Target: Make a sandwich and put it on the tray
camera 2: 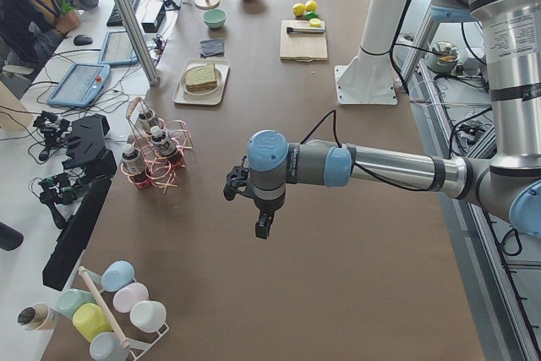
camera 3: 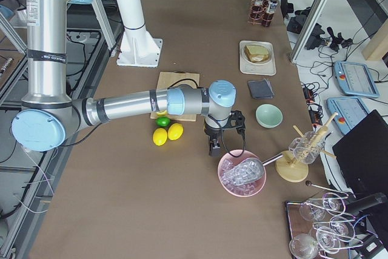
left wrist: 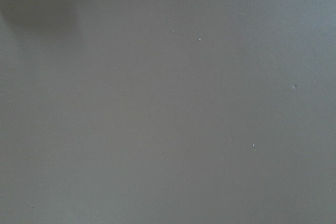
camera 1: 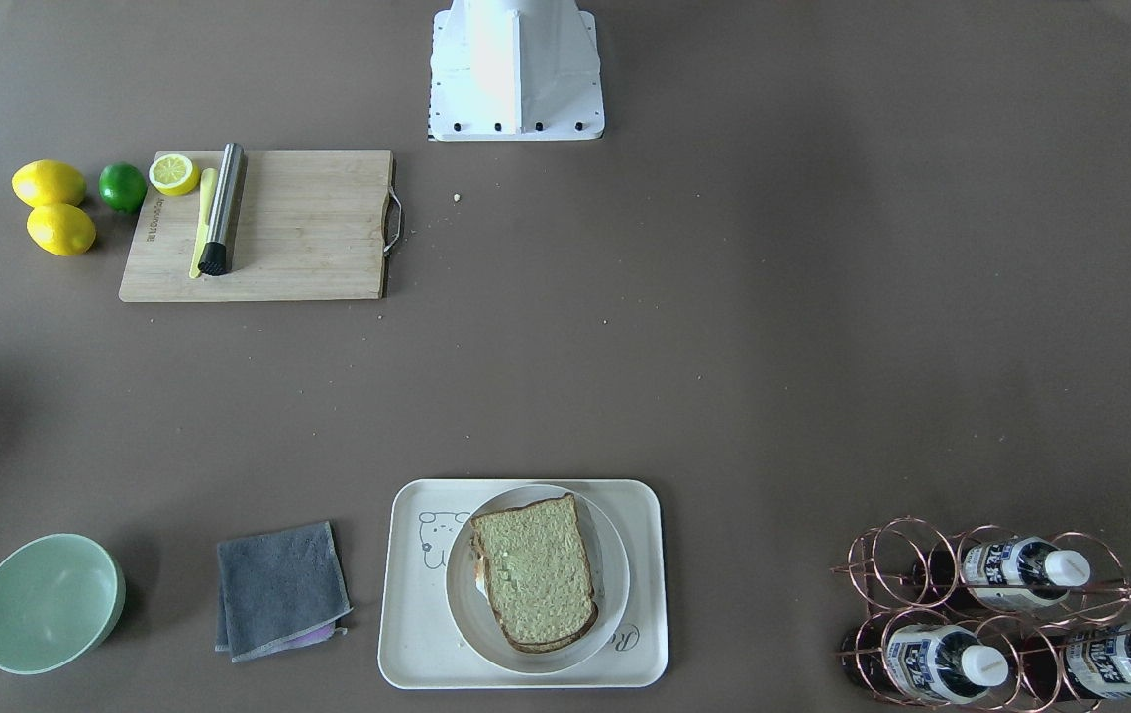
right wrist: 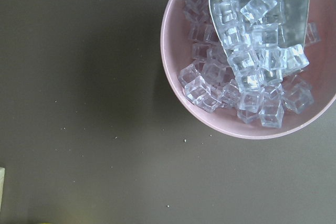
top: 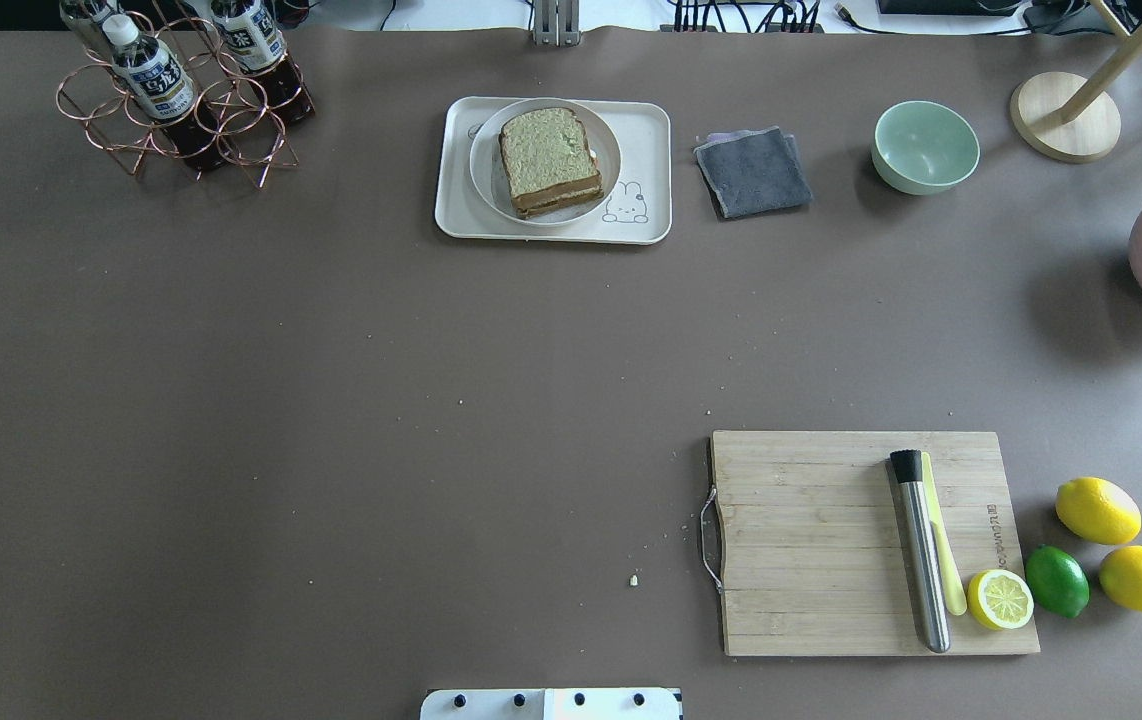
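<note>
The sandwich (camera 1: pixel 536 574) is on the plate (camera 1: pixel 613 589), and the plate sits on the tray (camera 1: pixel 417 634), low centre of the front-facing view. The top slice faces up, with a sliver of white at its left edge. The overhead view has the same stack at top centre and adds the sandwich's brown side with a pale line of filling. It puts the tray's small drawing (top: pixel 626 205) at lower right, while the front-facing view has it at the tray's upper left.

The arms show only in the side views. In the left view the left gripper (camera 2: pixel 264 227) hangs mid-frame over bare table (left wrist: pixel 168 98), well apart from the tray at upper left. Released or clenched, I cannot tell from there, and its wrist camera gives plain brown surface only.

In the right view the right gripper (camera 3: pixel 213 148) hangs centre frame, just beside the pink bowl (camera 3: pixel 242 193). Its grip cannot be told either. The right wrist camera shows close up what the others barely give: ice cubes (right wrist: pixel 247 77) piled in that bowl, with a metal scoop (right wrist: pixel 294 9) lying on them at upper right.

The board (camera 1: pixel 308 228) with the muddler (camera 1: pixel 224 208) is at upper left in the front-facing view, with the lemons (camera 1: pixel 49 183) beside it.
</note>
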Controlling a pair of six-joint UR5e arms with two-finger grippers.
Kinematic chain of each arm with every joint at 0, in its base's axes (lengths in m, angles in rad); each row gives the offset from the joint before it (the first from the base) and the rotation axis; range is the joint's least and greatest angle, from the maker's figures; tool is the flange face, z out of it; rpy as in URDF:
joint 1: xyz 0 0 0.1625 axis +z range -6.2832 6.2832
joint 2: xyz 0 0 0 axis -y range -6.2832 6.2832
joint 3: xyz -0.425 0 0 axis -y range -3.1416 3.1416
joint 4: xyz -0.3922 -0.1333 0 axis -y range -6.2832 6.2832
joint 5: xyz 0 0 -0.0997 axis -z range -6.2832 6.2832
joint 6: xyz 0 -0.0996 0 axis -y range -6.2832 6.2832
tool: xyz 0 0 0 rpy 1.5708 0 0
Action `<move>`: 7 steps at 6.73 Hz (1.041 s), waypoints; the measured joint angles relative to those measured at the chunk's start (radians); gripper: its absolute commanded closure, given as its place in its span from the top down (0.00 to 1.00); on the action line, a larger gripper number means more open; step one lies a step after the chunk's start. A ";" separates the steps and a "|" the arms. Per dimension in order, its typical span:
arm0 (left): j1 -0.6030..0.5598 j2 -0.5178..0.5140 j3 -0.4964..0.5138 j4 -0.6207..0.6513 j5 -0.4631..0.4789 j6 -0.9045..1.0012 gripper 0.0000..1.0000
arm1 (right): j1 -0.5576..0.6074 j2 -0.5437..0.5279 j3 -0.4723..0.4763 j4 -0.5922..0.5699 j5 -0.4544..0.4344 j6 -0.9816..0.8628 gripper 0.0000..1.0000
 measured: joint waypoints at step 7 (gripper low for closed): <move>-0.003 0.002 0.019 0.001 0.001 0.006 0.97 | 0.028 -0.037 -0.001 0.003 -0.009 -0.032 1.00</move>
